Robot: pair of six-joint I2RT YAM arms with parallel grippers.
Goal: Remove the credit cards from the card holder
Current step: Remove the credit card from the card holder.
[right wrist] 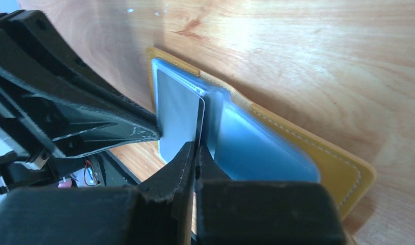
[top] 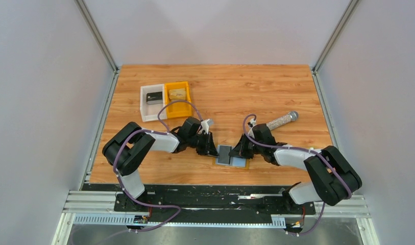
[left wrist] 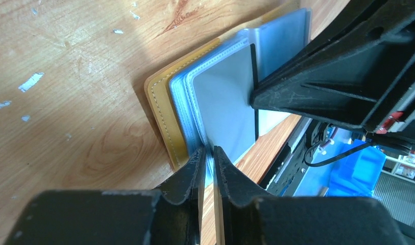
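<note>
The mustard-tan card holder (top: 241,164) lies open near the table's front edge, its light-blue sleeves facing up. A grey credit card (top: 225,154) stands partly out of a sleeve. In the left wrist view my left gripper (left wrist: 209,152) is pinched on the edge of the blue sleeves beside the tan cover (left wrist: 167,117), just under the grey card (left wrist: 223,109). In the right wrist view my right gripper (right wrist: 197,149) is shut on the near edge of the grey card (right wrist: 177,112), with the blue sleeve (right wrist: 256,148) and tan cover (right wrist: 343,171) to its right. The two grippers face each other across the holder.
A white bin (top: 144,104) holding a dark object and an orange bin (top: 178,107) holding a tan object stand at the back left. A silvery cylinder (top: 282,120) lies behind the right arm. The table's front edge (top: 195,182) is just beyond the holder.
</note>
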